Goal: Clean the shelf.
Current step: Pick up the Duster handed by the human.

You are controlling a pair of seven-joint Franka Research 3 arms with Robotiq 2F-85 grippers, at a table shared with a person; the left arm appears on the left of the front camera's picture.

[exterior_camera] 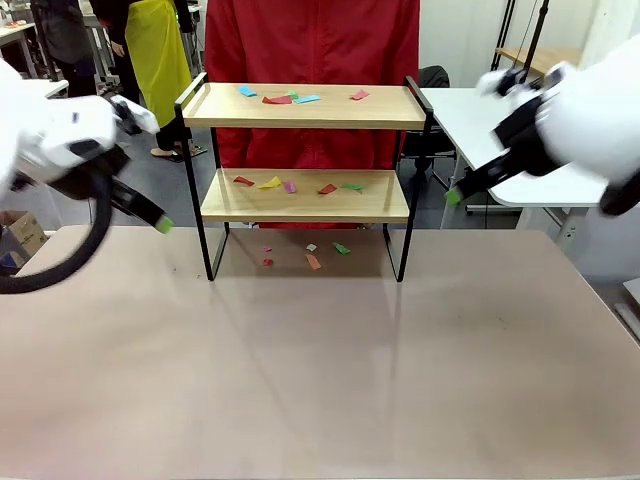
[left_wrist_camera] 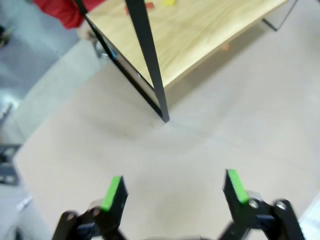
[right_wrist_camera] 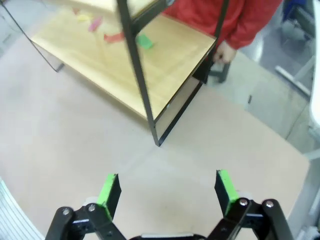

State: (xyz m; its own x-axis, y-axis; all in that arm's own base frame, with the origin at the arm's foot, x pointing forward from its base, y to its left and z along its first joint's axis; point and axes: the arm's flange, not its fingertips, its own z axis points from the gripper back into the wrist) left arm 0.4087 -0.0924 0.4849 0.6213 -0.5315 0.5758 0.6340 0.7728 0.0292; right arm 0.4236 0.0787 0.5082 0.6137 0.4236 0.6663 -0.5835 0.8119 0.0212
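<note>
Both pincers stand spread and empty: left pincer [left_wrist_camera: 175,187] and right pincer [right_wrist_camera: 167,192] hover over the table [exterior_camera: 320,380] near me. Farther off I see the shelf [exterior_camera: 300,120] at the table's far middle, with coloured paper scraps [exterior_camera: 269,183] on both boards and beneath it. A person [exterior_camera: 310,40] in red is behind it.

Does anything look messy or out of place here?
Yes. Coloured paper scraps litter both boards of the shelf, and a few more lie on the table beneath it. The shelf itself stands straight.
</note>
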